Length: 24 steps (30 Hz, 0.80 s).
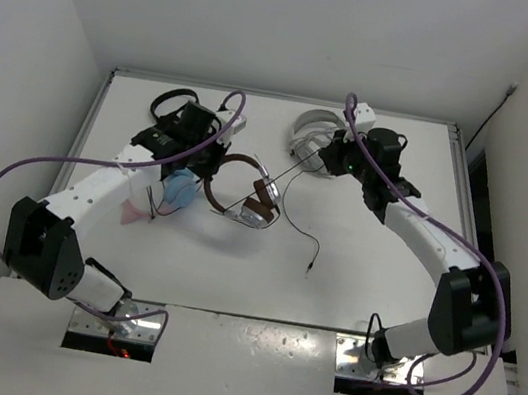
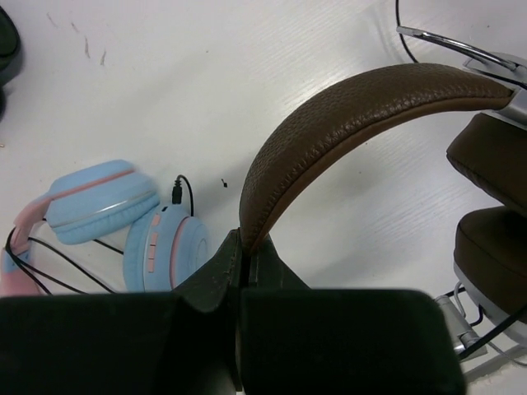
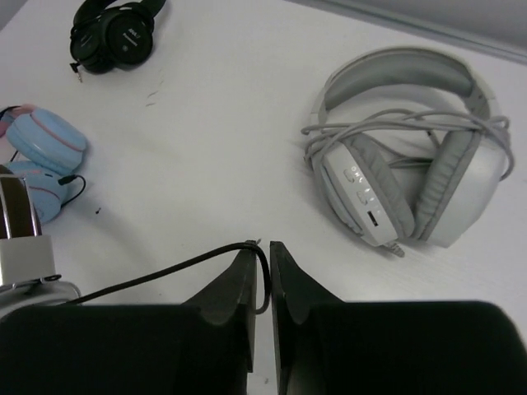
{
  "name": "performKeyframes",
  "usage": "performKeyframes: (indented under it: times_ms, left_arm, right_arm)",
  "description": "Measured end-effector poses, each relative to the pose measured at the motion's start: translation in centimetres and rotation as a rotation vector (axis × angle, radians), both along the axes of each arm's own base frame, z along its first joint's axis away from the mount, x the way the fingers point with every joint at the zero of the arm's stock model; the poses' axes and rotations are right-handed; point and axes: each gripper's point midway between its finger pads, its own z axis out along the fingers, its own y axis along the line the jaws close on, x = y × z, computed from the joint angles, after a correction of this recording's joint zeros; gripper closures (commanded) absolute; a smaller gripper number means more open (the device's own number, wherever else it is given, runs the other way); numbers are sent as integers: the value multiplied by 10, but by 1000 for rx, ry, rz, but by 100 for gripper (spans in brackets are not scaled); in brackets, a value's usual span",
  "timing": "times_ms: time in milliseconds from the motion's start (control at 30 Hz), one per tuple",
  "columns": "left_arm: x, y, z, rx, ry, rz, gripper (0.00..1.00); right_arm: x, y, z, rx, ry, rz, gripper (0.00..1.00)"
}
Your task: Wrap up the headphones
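Note:
The headphones (image 1: 256,199) lie left of the table's middle, brown headband (image 2: 354,115) arching up, silver-and-brown earcups (image 2: 494,206) at the right of the left wrist view. My left gripper (image 2: 244,243) is shut on the headband's edge (image 1: 235,159). The thin black cable (image 1: 302,226) runs from the earcups up to my right gripper (image 1: 323,157), then trails down to its plug (image 1: 310,268) on the table. In the right wrist view the cable (image 3: 165,271) bends over the left fingertip into the narrow slit of the right gripper (image 3: 262,245), which is slightly open.
Larger white-grey headphones (image 3: 412,173) with their own cord wrapped round lie near my right gripper. Small black headphones (image 3: 115,33) sit at the back left. Blue-and-pink headphones (image 2: 123,222) lie close to the left of my left gripper. Raised table edges border the surface.

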Motion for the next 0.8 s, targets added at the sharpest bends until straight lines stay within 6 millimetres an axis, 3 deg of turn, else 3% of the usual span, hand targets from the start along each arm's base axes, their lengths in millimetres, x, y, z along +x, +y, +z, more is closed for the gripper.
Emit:
performKeyframes:
  times_ms: [167, 200, 300, 333, 400, 600, 800]
  left_arm:
    - [-2, 1, -2, -12, 20, 13, 100]
    - [-2, 1, -3, -15, 27, 14, 100]
    - [0, 2, -9, -28, 60, 26, 100]
    - [2, 3, -12, -34, 75, 33, 100]
    - [6, 6, -19, -45, 104, 46, 100]
    - [24, 18, -25, -86, 158, 108, 100]
    - [51, 32, -11, -130, 135, 174, 100]
  right_arm:
    - [11, 9, -16, 46, 30, 6, 64]
    - [14, 10, -15, 54, 23, 3, 55]
    - [18, 14, -13, 73, 9, -2, 52]
    - [19, 14, -12, 78, 5, -5, 44]
    - [20, 14, -12, 88, 10, -10, 38]
    - [15, 6, -17, 97, 51, -30, 37]
    - [-33, -11, -23, 98, 138, -29, 41]
